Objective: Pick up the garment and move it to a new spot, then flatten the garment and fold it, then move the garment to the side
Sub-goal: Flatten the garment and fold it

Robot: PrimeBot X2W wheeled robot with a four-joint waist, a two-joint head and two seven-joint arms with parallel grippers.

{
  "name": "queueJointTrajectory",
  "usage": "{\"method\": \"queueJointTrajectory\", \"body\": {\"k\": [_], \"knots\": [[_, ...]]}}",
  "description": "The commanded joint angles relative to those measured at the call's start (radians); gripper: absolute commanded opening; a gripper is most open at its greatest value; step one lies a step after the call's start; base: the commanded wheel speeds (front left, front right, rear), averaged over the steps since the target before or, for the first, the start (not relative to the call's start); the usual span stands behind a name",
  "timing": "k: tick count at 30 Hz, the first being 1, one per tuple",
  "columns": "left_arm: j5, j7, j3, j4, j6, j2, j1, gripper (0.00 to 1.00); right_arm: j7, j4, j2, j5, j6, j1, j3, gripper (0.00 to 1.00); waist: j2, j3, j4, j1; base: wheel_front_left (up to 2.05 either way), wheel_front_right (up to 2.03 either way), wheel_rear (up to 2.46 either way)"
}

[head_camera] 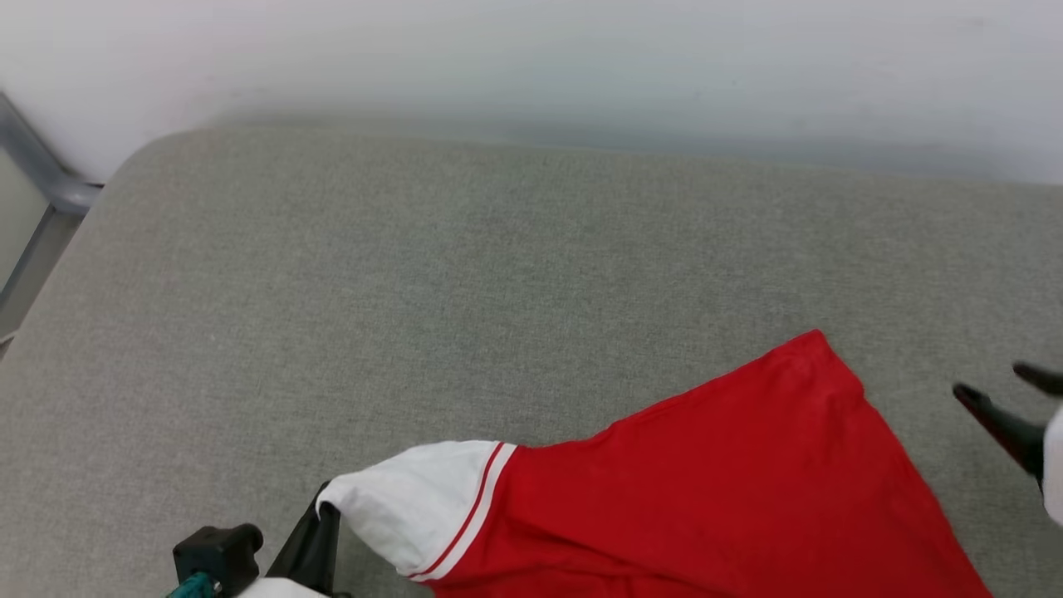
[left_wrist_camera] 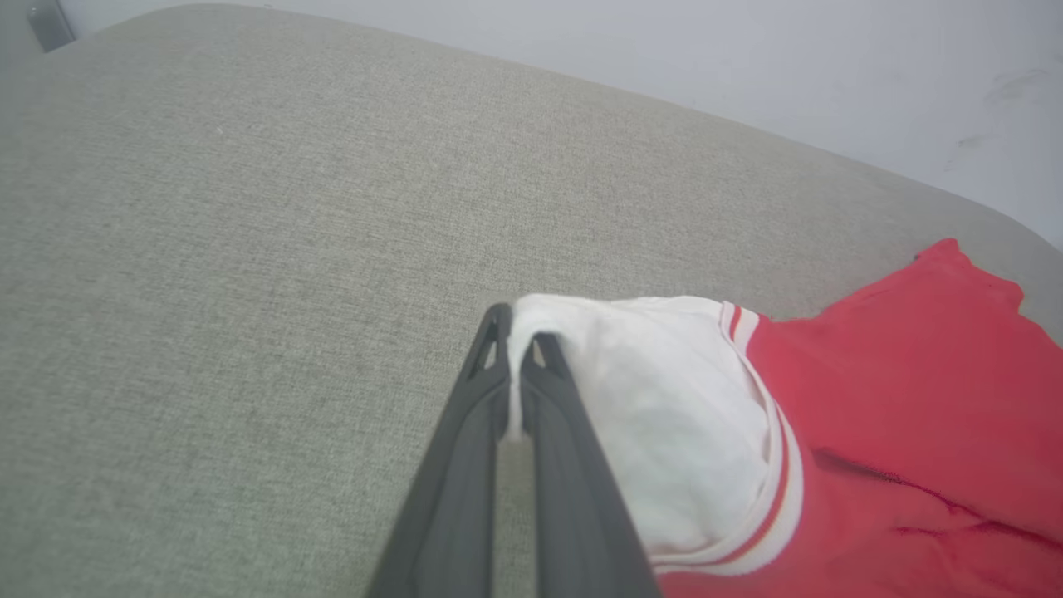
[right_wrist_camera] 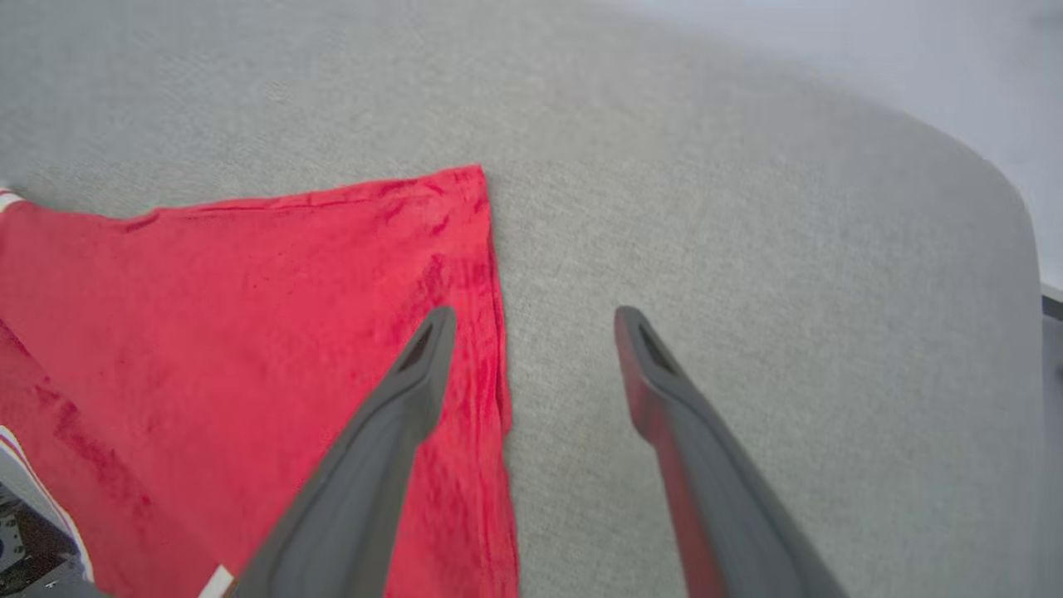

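Observation:
The garment [head_camera: 706, 482], red with a white short sleeve edged in red-white stripes, lies on the grey cushion at the lower middle and right of the head view. My left gripper [left_wrist_camera: 516, 328] is shut on the white sleeve [left_wrist_camera: 664, 415] and holds its edge up; the same gripper [head_camera: 320, 502] shows at the lower left of the head view. At the right edge, my right gripper [head_camera: 1001, 384] stands open, apart from the cloth. In the right wrist view its fingers [right_wrist_camera: 423, 365] hover spread over the garment's red hem edge [right_wrist_camera: 490, 332], holding nothing.
The grey fabric cushion [head_camera: 415, 291] stretches wide to the left and back, ending at a pale wall [head_camera: 581, 58]. A grey metal frame [head_camera: 41, 174] stands past the cushion's left corner.

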Motion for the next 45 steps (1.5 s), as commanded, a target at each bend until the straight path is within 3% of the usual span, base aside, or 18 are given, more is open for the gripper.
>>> {"method": "queueJointTrajectory", "body": {"k": [1,8,17,25,31,32,33,45], "knots": [[0.007,-0.003,-0.002,-0.004,-0.002,-0.007,-0.024,0.0,0.026,-0.009,-0.005,-0.011,-0.001,-0.069,0.033,1.0,0.0,0.03,0.017,0.0,0.0,0.0,0.0],[0.018,-0.013,-0.017,0.013,-0.019,-0.034,-0.083,0.0,0.187,0.101,0.012,-0.046,-0.001,-0.353,0.242,1.0,0.0,0.104,0.058,0.0,0.0,0.0,0.0],[0.037,-0.024,-0.04,0.034,-0.042,-0.078,-0.153,0.0,0.277,0.318,0.031,-0.094,-0.001,-0.552,0.421,1.0,0.0,0.191,0.114,0.0,0.0,0.0,0.0],[0.048,-0.036,-0.043,0.061,-0.063,-0.116,-0.199,0.0,0.236,0.501,0.062,-0.046,-0.001,-0.576,0.526,1.0,0.0,0.252,0.147,0.0,0.0,0.0,0.0],[0.055,-0.04,-0.031,0.081,-0.07,-0.127,-0.203,0.0,0.217,0.541,0.048,-0.002,0.001,-0.553,0.639,0.99,0.0,0.257,0.144,0.0,0.0,0.0,0.0],[0.056,-0.04,-0.03,0.084,-0.071,-0.128,-0.202,0.0,0.201,0.543,0.047,0.003,0.001,-0.559,0.645,0.33,0.0,0.254,0.142,0.0,0.0,0.0,0.0],[0.054,-0.041,-0.027,0.087,-0.072,-0.129,-0.199,0.0,0.189,0.545,0.048,0.01,0.001,-0.568,0.653,0.0,0.0,0.249,0.137,0.0,0.0,0.0,0.0],[0.073,-0.036,-0.006,0.088,-0.067,-0.073,-0.156,0.0,-0.11,0.465,0.019,0.065,-0.001,-0.625,0.676,0.0,0.0,0.086,0.065,0.0,0.0,0.0,0.0]]}}
